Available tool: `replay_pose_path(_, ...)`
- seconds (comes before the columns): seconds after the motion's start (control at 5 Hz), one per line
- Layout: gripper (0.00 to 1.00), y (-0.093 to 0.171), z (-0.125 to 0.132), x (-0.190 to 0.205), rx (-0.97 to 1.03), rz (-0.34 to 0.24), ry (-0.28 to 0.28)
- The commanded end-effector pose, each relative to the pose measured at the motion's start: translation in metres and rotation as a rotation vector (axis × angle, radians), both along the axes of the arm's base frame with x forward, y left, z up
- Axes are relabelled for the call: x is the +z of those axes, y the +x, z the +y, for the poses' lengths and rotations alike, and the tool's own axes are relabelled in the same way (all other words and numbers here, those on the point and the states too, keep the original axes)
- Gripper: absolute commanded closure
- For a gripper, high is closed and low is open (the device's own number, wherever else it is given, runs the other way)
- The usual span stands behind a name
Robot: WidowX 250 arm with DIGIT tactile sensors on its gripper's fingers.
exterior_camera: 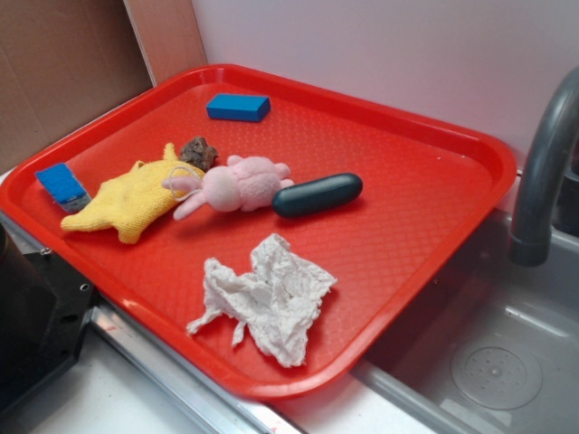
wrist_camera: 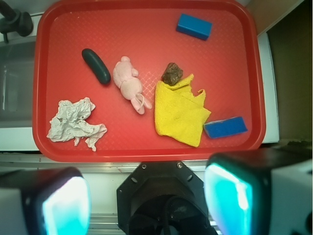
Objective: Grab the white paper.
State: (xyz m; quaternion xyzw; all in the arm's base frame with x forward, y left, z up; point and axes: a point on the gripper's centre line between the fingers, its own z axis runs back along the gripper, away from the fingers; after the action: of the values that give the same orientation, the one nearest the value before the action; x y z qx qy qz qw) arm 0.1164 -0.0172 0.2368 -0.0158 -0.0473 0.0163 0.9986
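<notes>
1. On my exterior view, far left, a blue block (exterior_camera: 61, 186) lies at the rim of the red tray (exterior_camera: 425, 208), touching the corner of the yellow cloth (exterior_camera: 131, 202).
2. Next comes a small brown lump (exterior_camera: 199, 152) at the cloth's far edge, then the pink plush bunny (exterior_camera: 233, 186), whose ears overlap the cloth.
3. A second blue block (exterior_camera: 238, 108) sits alone toward the far side of the tray, apart from everything else.
4. The white paper (exterior_camera: 264, 297) lies crumpled and ragged near the tray's front edge, well apart from the bunny and touching nothing but the tray.
5. Just right of the bunny I see a dark rounded capsule-shaped object (exterior_camera: 317, 194) lying flat, one end close to the bunny.
6. Further right, off the tray, a grey faucet (exterior_camera: 543, 172) stands over a sink basin (exterior_camera: 488, 353).
7. On my wrist view the order is mirrored: the white paper (wrist_camera: 73, 122) is in the tray's lower left, the yellow cloth (wrist_camera: 178, 111) to the right.
8. The pincer (wrist_camera: 146, 198) hangs above the counter edge just outside the tray, released, its two fingers (wrist_camera: 66, 208) spread wide and holding nothing.
</notes>
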Motion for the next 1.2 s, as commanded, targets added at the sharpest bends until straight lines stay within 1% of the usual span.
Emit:
replay_pose_path(0.0, 0.0, 0.0, 0.0, 0.0, 0.0, 0.0, 0.0)
replay_pose_path(0.2, 0.0, 0.001, -0.05, -0.05, -0.005, 0.109, -0.029)
replay_pose_path(0.4, 0.0, 0.04, -0.098, -0.097, 0.016, 0.062, -0.082)
replay_pose_path(0.6, 0.0, 0.049, -0.115, -0.127, -0.045, 0.036, -0.095)
replay_pose_path(0.8, 0.0, 0.067, -0.13, -0.154, -0.161, -0.007, -0.018)
replay_pose_path(1.0, 0.0, 0.066, -0.132, -0.173, -0.236, 0.056, 0.02)
